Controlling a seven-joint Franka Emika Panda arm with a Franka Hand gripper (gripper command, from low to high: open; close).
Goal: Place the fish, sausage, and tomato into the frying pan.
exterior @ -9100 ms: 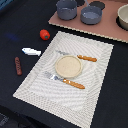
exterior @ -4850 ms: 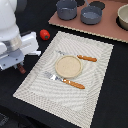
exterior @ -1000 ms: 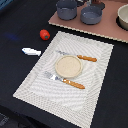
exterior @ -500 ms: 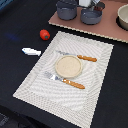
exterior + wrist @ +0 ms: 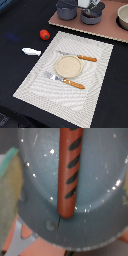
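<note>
- The gripper is seen over the pan, at the far edge of the exterior view; how far the jaws are open cannot be told.
- In the wrist view the sausage is shown against the pan's dark inside; it is not gripped.
- The tomato and fish are found on the black table, well apart from the pan.

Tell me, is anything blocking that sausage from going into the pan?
Nothing visible does. In the wrist view the sausage lies in the frying pan, whose dark inside shows nothing else in it. The fish and tomato still lie far off on the black table.
</note>
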